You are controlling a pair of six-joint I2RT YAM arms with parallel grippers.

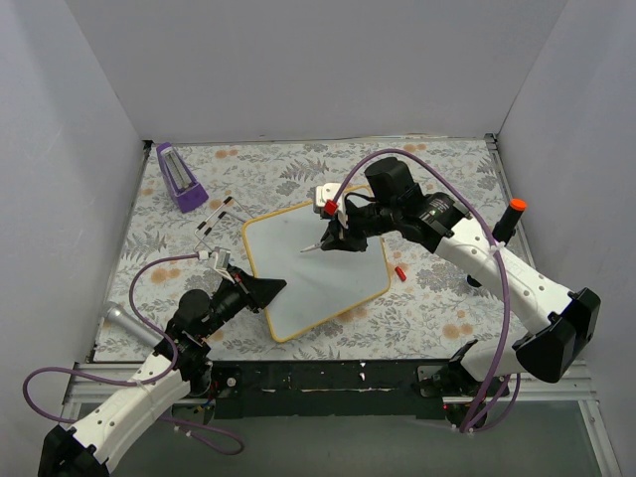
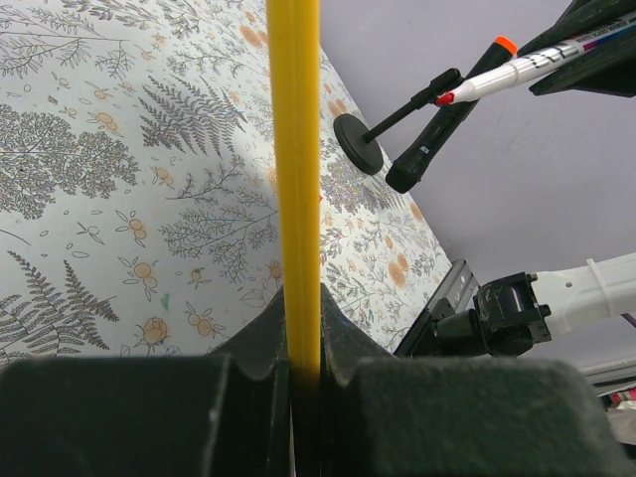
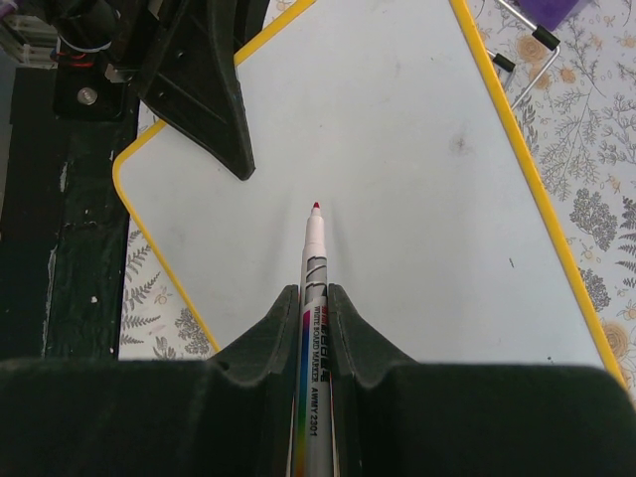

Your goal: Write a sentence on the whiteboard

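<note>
**Counter: floral cover, five items down**

Counter (image 1: 437,308) covered in grey fern and orange flower print. Whiteboard (image 1: 328,278) at centre, turned corner-on. Purple block (image 1: 179,177) at far left, well apart. Small red cap (image 1: 399,271) just beside the board's right edge. Black post (image 1: 507,224), orange tip, near right wall. Silver cylinder (image 1: 124,320) at near left.

Plain white walls (image 1: 298,60), fern-and-flower patterned table (image 1: 437,308), even light
</note>
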